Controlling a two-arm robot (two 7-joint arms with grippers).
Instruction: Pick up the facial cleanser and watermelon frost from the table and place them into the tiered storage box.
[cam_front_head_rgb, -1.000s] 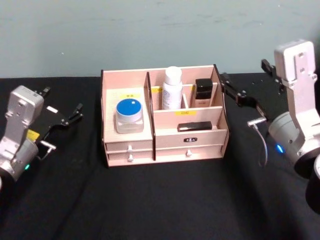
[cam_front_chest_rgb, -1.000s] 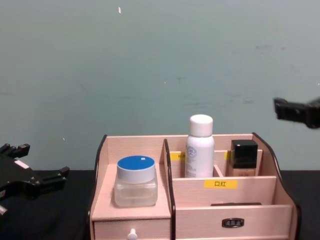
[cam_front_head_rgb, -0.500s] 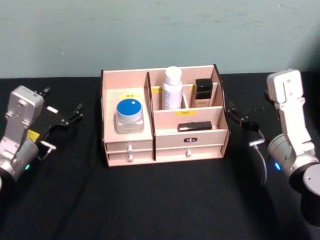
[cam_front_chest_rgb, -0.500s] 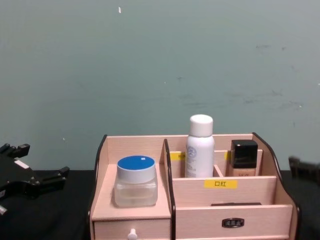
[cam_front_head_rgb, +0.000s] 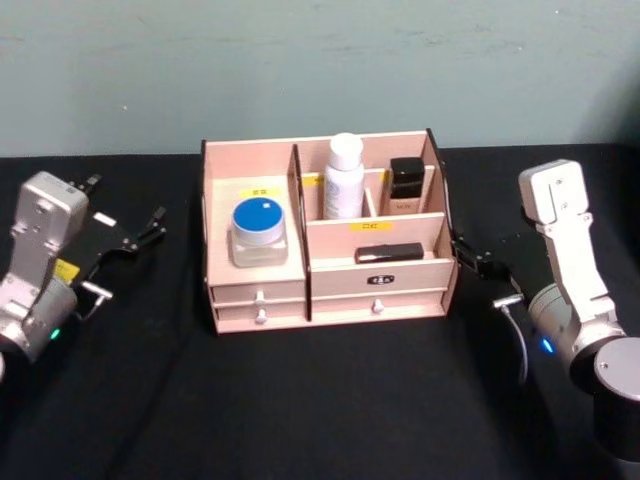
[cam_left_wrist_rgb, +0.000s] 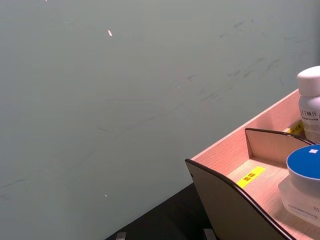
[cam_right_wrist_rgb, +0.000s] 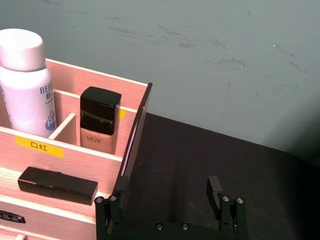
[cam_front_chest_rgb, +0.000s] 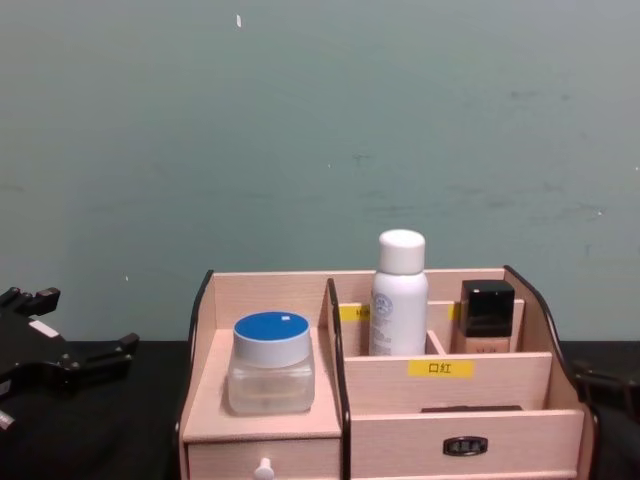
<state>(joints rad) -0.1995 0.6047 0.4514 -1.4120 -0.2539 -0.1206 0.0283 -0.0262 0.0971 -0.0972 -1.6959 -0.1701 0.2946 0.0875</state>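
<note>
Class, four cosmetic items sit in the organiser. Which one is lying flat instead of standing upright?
The slim black case on the front right shelf lies flat; the white bottle, black-capped bottle and blue-lidded jar stand upright.

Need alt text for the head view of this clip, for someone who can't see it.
A pale wooden tiered storage box sits on a black table, holding a blue-lidded jar, a white bottle, a black-capped bottle and a flat black case. The left gripper rests open to the box's left; the right gripper sits open beside its right wall.
</note>
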